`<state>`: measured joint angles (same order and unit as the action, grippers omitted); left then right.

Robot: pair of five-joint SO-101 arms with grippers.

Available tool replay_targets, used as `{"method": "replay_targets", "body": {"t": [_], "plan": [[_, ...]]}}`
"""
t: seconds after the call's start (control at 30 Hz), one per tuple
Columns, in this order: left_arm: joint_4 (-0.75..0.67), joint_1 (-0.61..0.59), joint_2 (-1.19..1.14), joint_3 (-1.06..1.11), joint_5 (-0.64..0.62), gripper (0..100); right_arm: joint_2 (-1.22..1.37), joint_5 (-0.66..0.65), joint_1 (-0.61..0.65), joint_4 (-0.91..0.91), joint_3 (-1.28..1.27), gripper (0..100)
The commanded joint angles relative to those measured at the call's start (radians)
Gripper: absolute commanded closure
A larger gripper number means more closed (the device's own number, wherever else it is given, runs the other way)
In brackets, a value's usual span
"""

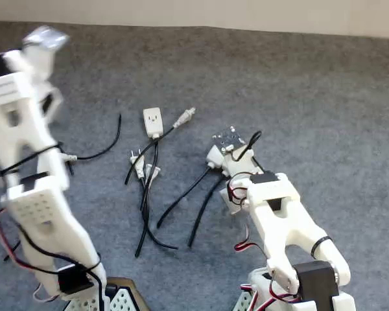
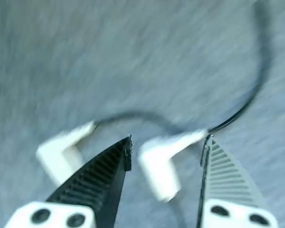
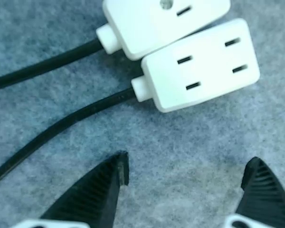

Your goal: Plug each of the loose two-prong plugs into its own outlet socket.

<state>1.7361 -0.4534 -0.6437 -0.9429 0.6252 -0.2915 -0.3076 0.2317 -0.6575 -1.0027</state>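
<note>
White two-prong plugs (image 2: 161, 166) lay loose, two others seated. Left gripper (image 2: 168, 142) hung open astride one; right gripper (image 3: 187, 161) open over white outlet sockets (image 3: 199, 66).

The grey felt table (image 1: 324, 97) bears a white socket (image 1: 153, 122) with a plug (image 1: 185, 117) just beside it. Two more plugs (image 1: 138, 163) lie side by side nearer the arms. Black cords (image 1: 146, 214) trail across it, and two sockets (image 3: 199, 64) lie touching.
</note>
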Motion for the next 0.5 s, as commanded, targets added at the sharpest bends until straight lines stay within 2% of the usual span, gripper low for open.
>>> {"method": "replay_targets", "body": {"t": [0.0, 0.07, 0.13, 0.27, 0.47], "plan": [[0.003, 0.251, 0.007, -0.071, -0.129, 75, -0.051, 0.052, -0.042, 0.016, 0.007, 64.4], [-0.012, 0.341, 0.002, -0.077, -0.198, 75, -0.051, 0.066, -0.084, 0.016, 0.008, 64.4], [-0.095, 0.414, -0.013, -0.047, -0.27, 75, -0.053, 0.086, -0.122, 0.015, 0.021, 64.4], [-0.267, 0.479, -0.11, -0.01, -0.411, 75, -0.053, 0.103, -0.163, 0.012, 0.045, 64.4], [-0.293, 0.553, -0.248, -0.048, -0.44, 75, -0.053, 0.103, -0.203, 0.012, 0.056, 64.4]]}}
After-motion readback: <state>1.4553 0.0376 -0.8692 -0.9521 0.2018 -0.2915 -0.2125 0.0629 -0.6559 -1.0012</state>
